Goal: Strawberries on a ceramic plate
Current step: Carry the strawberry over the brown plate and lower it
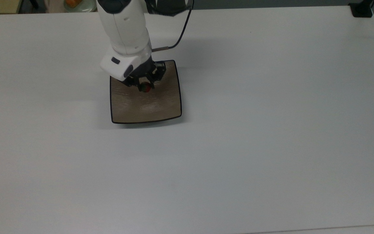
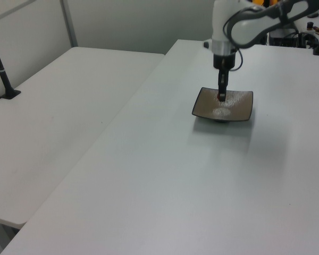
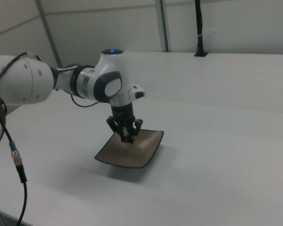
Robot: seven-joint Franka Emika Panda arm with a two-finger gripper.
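Lab or office: bare white tables (image 2: 69, 106), partition walls (image 3: 108, 28), cabled robot arm (image 3: 33, 84).

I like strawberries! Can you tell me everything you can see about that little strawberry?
The strawberry is tiny, roundish and red, with a bit of dark green on it. The gripper is shut on it, holding it over the middle of the brown square ceramic plate. Whether it touches the plate yet cannot be told.

ceramic plate (image 1: 148, 107): glossy, rippled glaze | table (image 1: 271, 130): smooth matt white | arm (image 1: 127, 32): glossy white plastic
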